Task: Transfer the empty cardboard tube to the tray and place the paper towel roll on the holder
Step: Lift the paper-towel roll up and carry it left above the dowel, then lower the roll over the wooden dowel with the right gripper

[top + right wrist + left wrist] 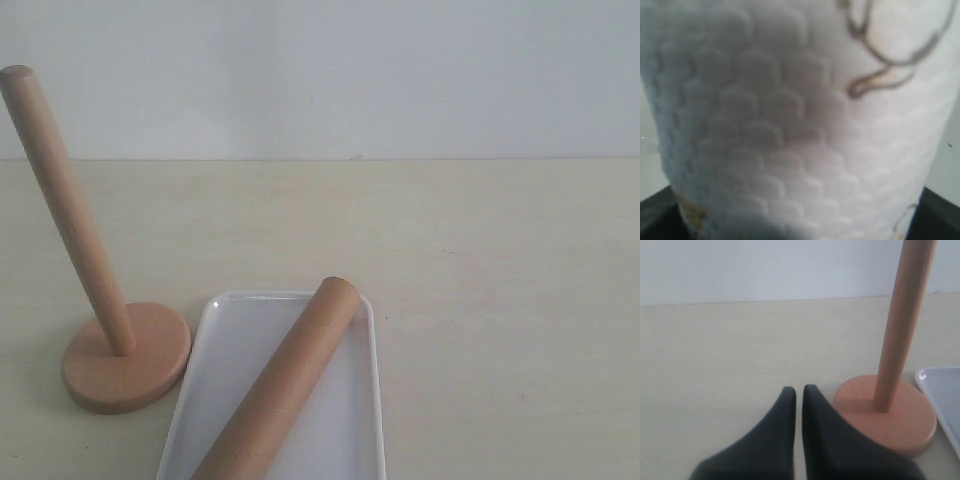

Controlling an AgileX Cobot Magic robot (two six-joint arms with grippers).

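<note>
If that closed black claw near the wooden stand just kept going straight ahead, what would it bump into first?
Likely nothing but bare table: the left gripper points past the holder, which stands just beside its line, though depth is hard to judge.

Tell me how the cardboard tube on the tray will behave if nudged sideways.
The cardboard tube is a round cylinder lying on its side, so it would probably roll. The white tray looks glossy with only a low rim, which may not stop it. Being cardboard, it is likely light.
</note>
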